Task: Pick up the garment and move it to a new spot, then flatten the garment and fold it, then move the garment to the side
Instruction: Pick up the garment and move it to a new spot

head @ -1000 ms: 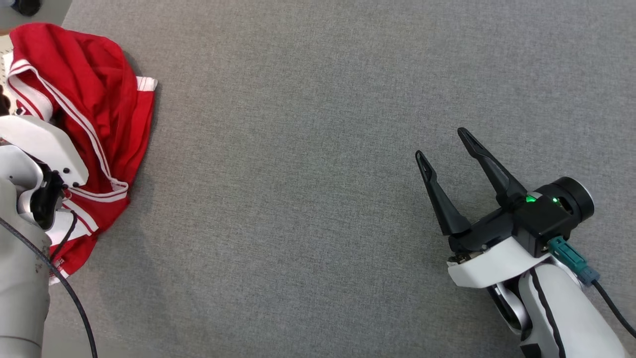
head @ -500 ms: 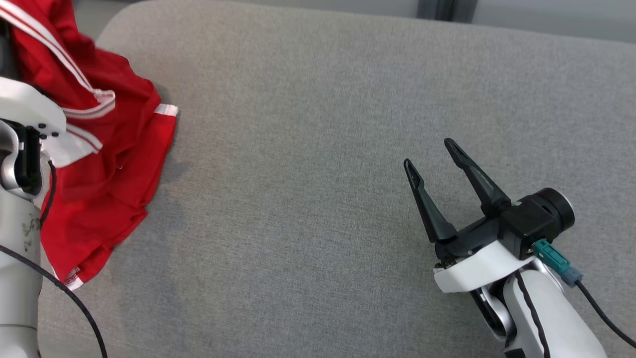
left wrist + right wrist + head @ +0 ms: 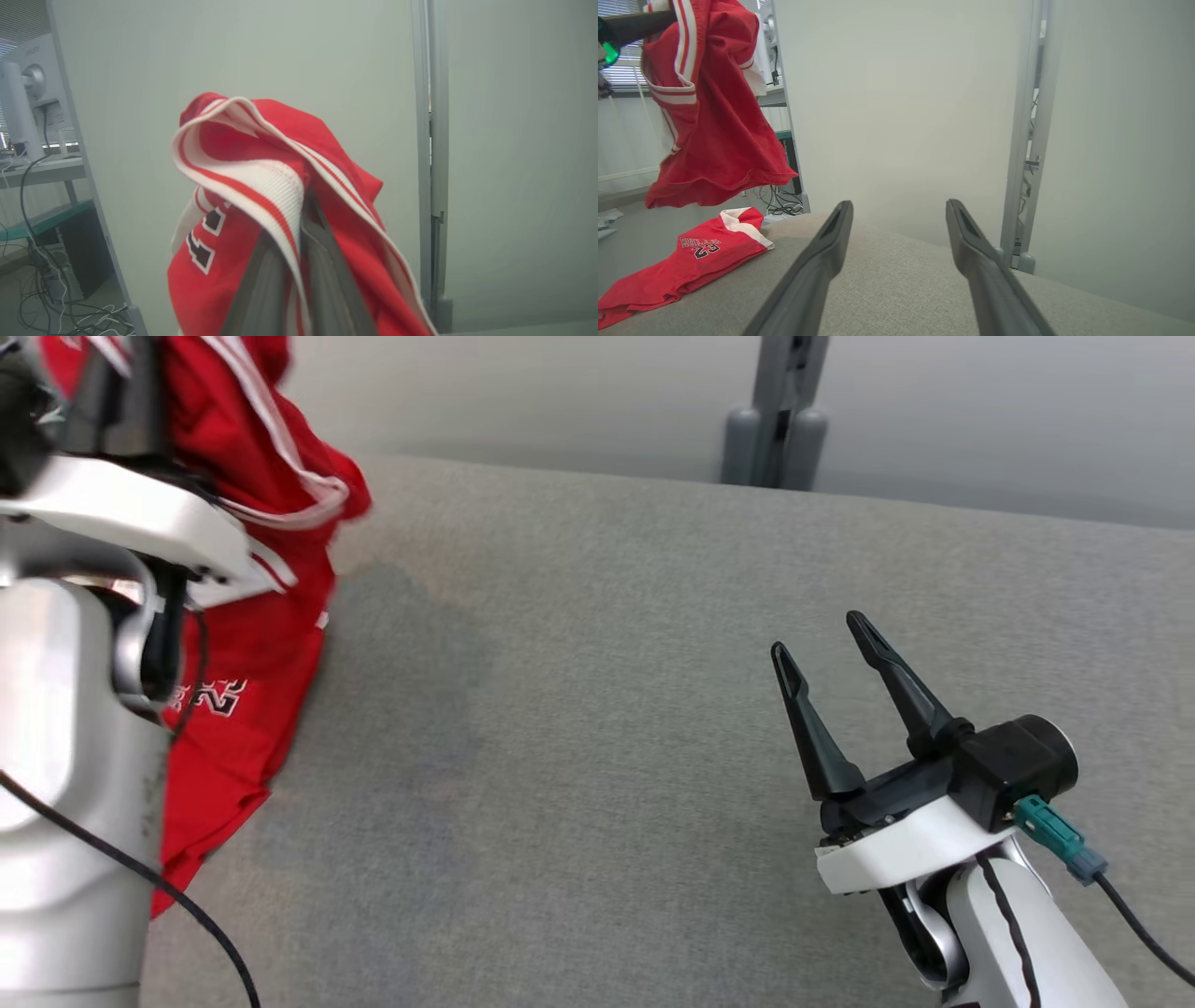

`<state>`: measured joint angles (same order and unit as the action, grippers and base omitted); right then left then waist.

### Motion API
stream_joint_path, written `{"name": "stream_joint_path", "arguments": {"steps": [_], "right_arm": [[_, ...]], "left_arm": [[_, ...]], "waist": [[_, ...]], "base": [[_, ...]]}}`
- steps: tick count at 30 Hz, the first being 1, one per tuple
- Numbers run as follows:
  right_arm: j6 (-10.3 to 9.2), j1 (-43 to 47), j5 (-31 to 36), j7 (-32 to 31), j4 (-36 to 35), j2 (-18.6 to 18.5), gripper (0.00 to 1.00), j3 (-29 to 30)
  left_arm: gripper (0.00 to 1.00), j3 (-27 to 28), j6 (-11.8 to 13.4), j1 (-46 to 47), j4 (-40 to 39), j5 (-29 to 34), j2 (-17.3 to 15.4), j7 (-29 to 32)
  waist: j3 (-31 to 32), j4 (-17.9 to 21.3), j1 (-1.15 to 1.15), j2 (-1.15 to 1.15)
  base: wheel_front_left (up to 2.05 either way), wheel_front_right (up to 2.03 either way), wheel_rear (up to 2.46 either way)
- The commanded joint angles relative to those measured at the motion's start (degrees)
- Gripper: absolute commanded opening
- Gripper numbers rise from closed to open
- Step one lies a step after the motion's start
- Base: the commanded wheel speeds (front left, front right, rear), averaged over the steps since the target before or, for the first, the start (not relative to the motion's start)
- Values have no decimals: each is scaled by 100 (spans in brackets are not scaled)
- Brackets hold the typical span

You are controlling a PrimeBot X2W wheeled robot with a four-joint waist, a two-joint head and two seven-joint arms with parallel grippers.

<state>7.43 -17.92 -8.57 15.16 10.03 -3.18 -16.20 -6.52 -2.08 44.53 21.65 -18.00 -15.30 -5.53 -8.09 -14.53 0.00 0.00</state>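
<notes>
The garment (image 3: 271,476) is a red jersey with white striped trim. My left gripper (image 3: 303,200) is shut on its white ribbed edge (image 3: 275,182) and holds it up at the far left of the grey surface. In the right wrist view the garment (image 3: 714,140) hangs in the air. Below it, red cloth with a printed number (image 3: 691,266) lies on the surface; I cannot tell whether the two join. My right gripper (image 3: 820,637) stands open over the surface at the lower right, nothing between its fingers (image 3: 831,233).
The grey padded surface (image 3: 607,709) stretches between the arms, its far edge near the top. Behind it stand a pale partition wall and a grey metal post (image 3: 775,420). A desk with a monitor (image 3: 23,107) and floor cables (image 3: 70,308) lies beyond the left side.
The left arm has risen and pulled the garment up off the surface. The head camera has tilted up, bringing the far edge and wall into view. The right gripper stays open.
</notes>
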Motion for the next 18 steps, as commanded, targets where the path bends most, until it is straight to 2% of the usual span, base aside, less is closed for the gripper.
{"name": "stream_joint_path", "arguments": {"steps": [1, 10, 17, 18], "right_arm": [[11, 104, -40, 16, -23, -6, 100, 68], [11, 218, -141, 15, -142, 12, 100, 366], [11, 155, -216, 15, -307, 14, 100, 557], [11, 155, -216, 15, -307, 14, 100, 557]], "left_arm": [[0, -65, -38, -108, -151, 28, 19, 78], [0, -730, -70, -951, -1149, -23, 367, 945], [0, -1304, 5, -1432, -1295, 150, 648, 1199], [0, -1304, 5, -1432, -1295, 150, 648, 1199]], "waist": [[194, 226, 0, 0], [349, 1100, 0, 0], [63, 1929, 0, 0], [63, 1929, 0, 0]], "base": [[0, 0, 0], [0, 0, 0], [0, 0, 0], [0, 0, 0]]}}
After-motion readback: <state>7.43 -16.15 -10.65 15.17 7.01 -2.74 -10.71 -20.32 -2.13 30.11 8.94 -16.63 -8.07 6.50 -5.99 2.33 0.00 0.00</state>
